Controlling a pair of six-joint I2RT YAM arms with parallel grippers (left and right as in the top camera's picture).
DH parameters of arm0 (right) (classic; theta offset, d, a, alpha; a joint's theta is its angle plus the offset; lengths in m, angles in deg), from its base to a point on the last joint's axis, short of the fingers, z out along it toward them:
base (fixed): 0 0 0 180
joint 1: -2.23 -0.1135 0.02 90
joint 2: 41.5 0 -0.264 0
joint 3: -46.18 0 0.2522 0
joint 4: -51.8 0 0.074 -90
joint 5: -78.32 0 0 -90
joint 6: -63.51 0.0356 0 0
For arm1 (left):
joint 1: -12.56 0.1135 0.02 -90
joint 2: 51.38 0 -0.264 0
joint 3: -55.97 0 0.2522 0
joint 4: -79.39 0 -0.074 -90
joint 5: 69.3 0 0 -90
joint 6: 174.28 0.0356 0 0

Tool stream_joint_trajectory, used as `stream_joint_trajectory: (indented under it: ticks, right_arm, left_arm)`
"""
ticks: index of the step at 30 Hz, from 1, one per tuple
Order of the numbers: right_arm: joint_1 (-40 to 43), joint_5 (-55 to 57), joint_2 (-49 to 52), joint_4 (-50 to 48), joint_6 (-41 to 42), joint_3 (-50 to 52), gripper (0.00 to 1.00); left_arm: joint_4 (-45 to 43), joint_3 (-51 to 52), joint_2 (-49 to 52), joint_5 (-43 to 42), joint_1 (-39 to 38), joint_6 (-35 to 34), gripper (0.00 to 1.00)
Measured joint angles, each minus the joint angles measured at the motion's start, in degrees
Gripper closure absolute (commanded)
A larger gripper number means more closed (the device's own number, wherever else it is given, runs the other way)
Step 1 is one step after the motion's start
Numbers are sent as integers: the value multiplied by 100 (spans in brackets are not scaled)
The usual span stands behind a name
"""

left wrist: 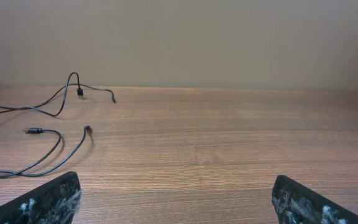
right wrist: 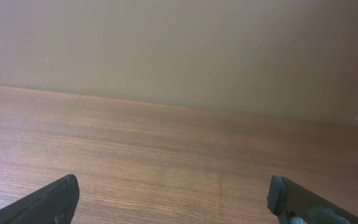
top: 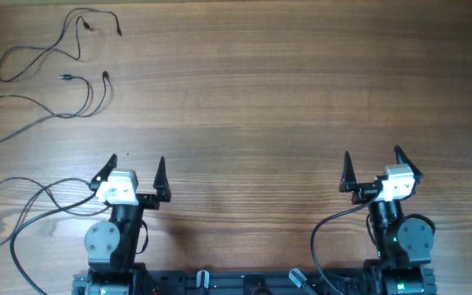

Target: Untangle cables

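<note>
- The wooden table fills the overhead view. Its middle and right side lie bare from the arms out to the far edge.
- In the wrist views the far edge of the table meets a plain beige wall.
- The left arm rises from the near edge, left of centre. Its wrist points straight toward the far side.
- The right arm stands the same way at the near right, well apart from the left arm.
- The left gripper is released. Its two dark fingers are spread wide with nothing between them, high over bare wood.
- The right gripper is likewise spread wide and holds nothing. Only bare wood lies ahead of it.
- Thicker black arm leads loop across the near-left corner, just beside the left arm's base.
- The cables lie loosely curled in the far-left corner, well apart from both grippers. Some strands run off the left edge of the view.
- A silvery plug end rests among the cables, near a dark plug tip.
</note>
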Motion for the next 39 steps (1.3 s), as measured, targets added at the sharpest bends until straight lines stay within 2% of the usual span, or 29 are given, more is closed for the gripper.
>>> stream_joint_trajectory:
  ticks: [26,31,39]
  right_arm:
    - [0,0,0,0,4,0,0]
    - [0,2,0,0,385,0,0]
    - [0,0,0,0,422,0,0]
  left_arm:
    - [0,0,0,0,0,-20,0]
    - [0,0,0,0,0,-20,0]
    - [0,0,0,0,0,-20,0]
